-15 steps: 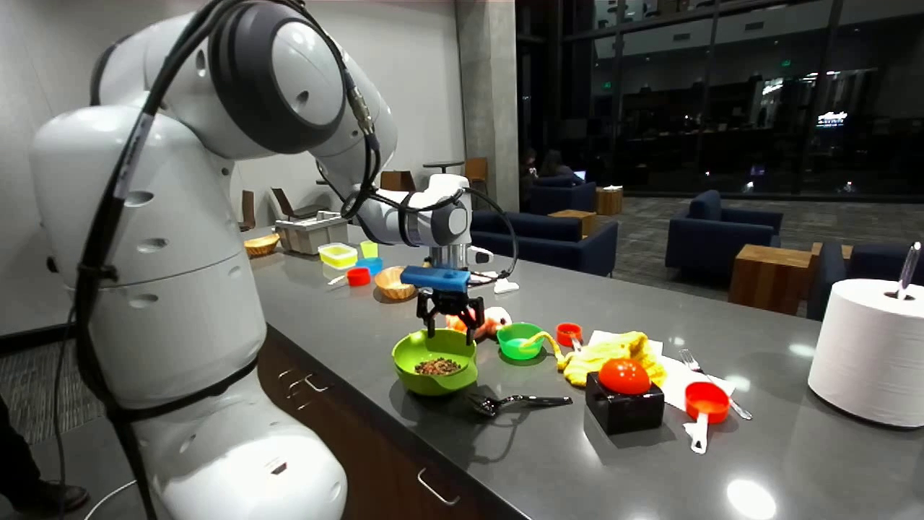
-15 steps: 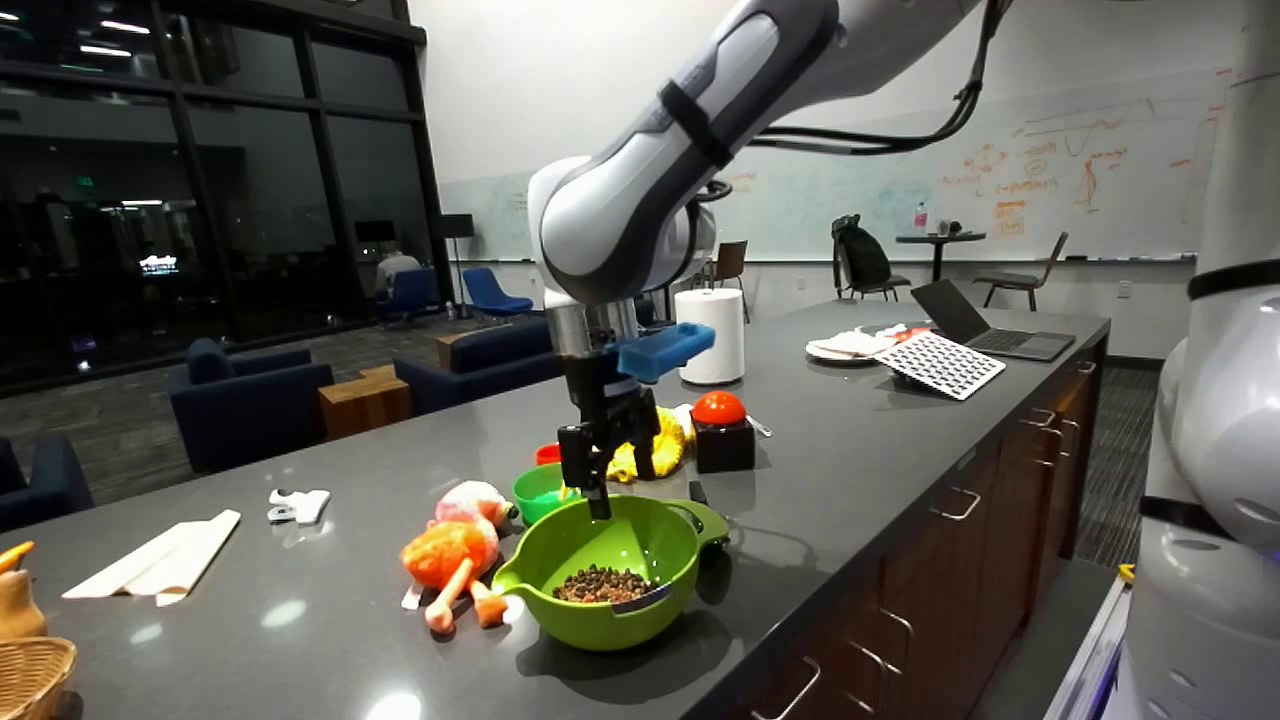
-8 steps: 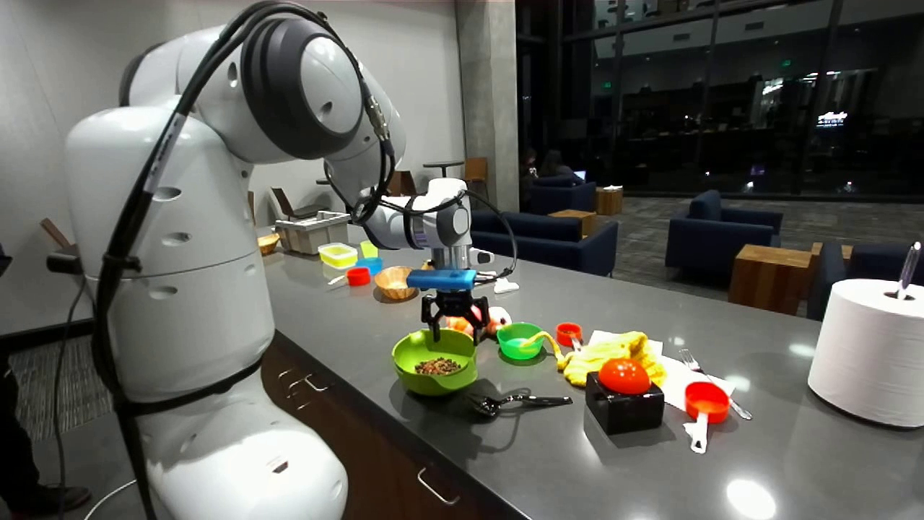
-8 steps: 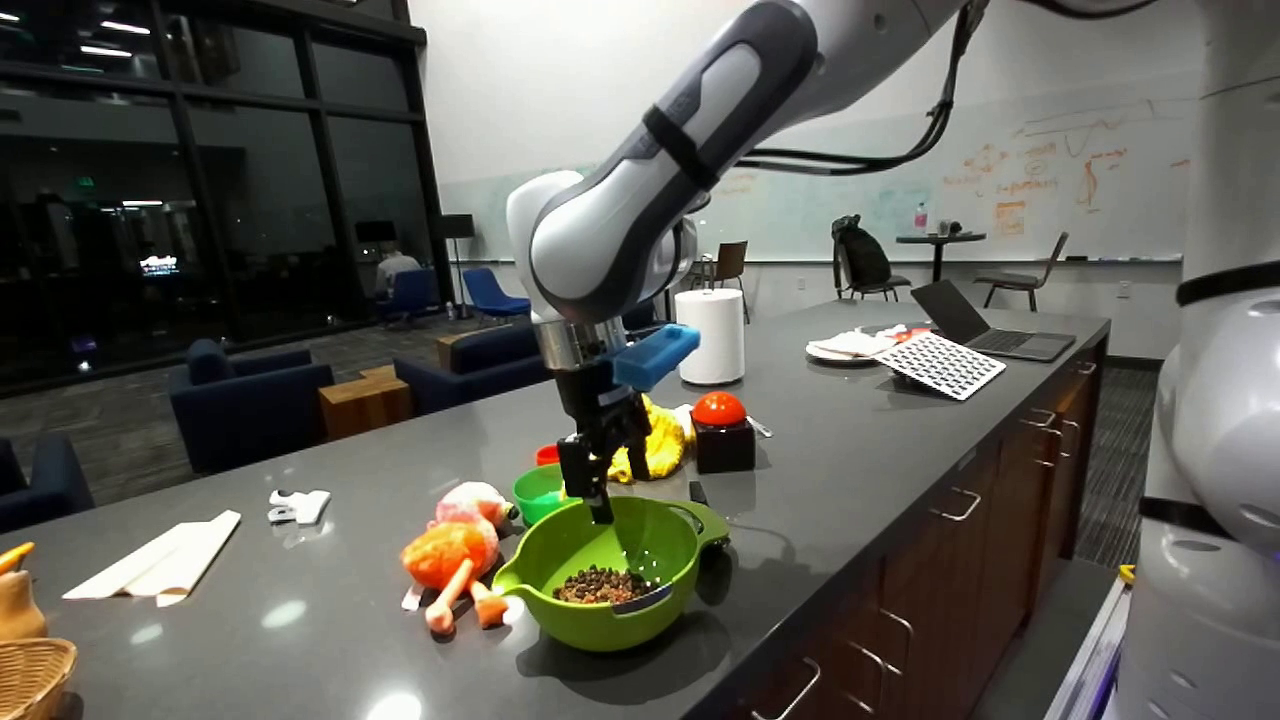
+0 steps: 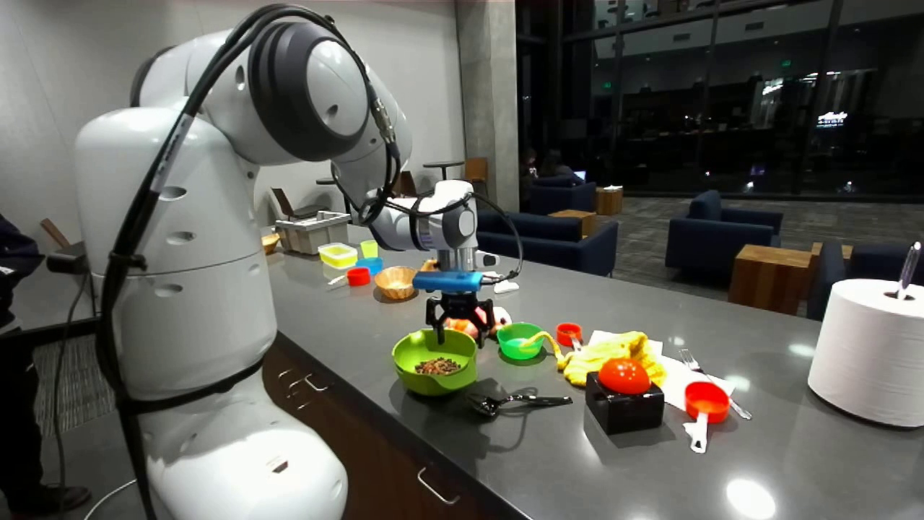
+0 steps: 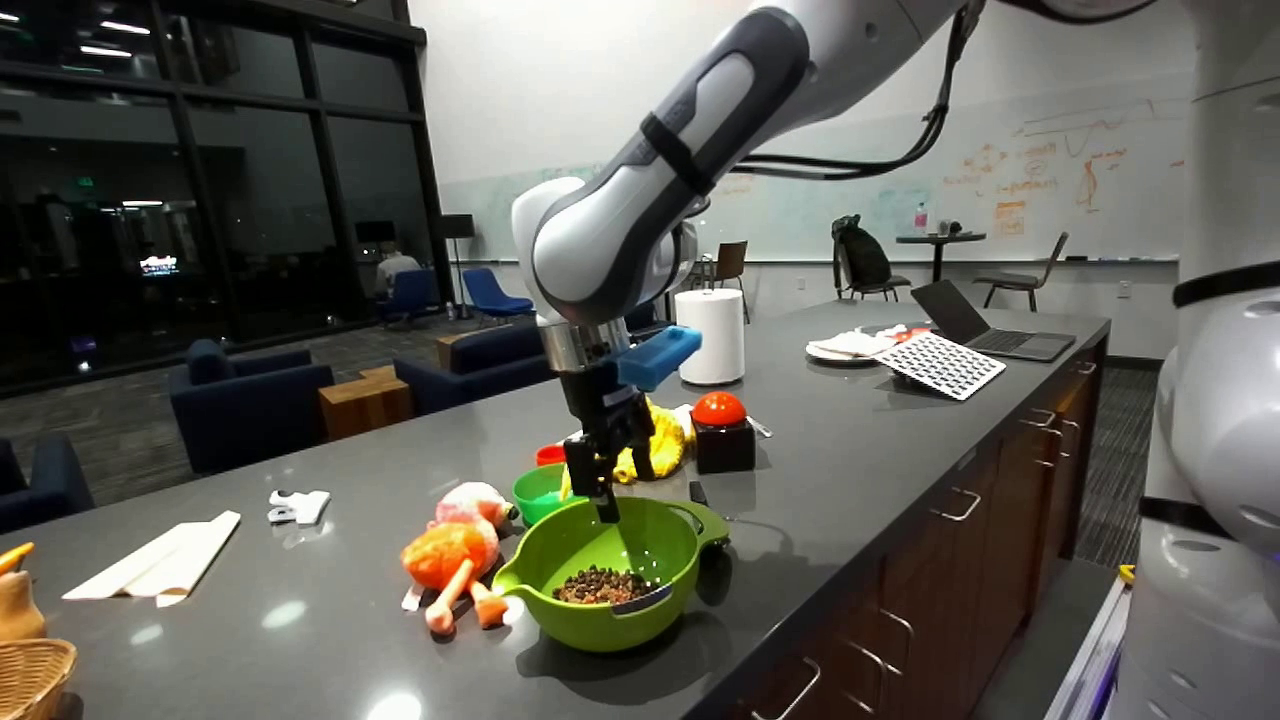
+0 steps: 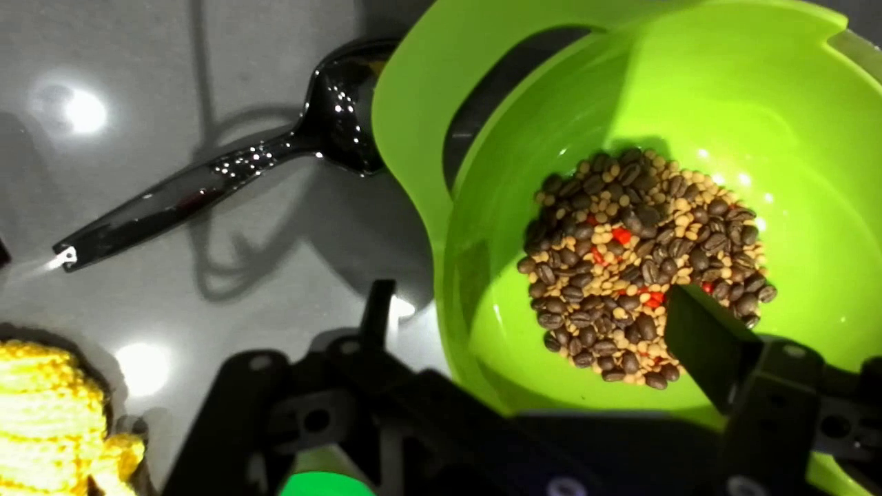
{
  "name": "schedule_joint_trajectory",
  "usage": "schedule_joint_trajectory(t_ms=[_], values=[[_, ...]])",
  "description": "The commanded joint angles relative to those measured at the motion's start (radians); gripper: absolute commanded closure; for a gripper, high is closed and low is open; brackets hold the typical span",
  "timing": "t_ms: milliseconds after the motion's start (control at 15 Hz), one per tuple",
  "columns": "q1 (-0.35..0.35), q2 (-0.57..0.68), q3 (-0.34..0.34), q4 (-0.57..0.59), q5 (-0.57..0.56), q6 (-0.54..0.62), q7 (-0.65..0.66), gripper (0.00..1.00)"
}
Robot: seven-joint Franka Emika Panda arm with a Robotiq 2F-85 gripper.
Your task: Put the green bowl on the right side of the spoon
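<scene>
In an exterior view, I saw a red button [image 5: 624,376]; from it, a paper towel roll [image 5: 863,357] stood at three o'clock, a small green dish [image 5: 515,351] at ten.

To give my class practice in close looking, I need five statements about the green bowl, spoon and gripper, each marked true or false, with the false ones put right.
1. The green bowl holds a mix of dark beans and smaller tan pieces. True.
2. In the wrist view, the green bowl hides part of the spoon. True.
3. The spoon lies inside the green bowl. False: it lies on the counter.
4. The gripper is open. True.
5. The green bowl hangs in mid-air. False: it rests on the counter.
</scene>
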Motion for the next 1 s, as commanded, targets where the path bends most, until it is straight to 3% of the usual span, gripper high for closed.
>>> schedule_joint_trajectory(t_ms=[0, 867, 933], values=[[0.000, 0.029, -0.026, 0.037, -0.017, -0.016, -0.019, 0.00], [-0.061, 0.173, -0.065, 0.093, 0.164, -0.001, -0.174, 0.00], [-0.065, 0.184, -0.066, 0.093, 0.176, -0.002, -0.176, 0.22]])
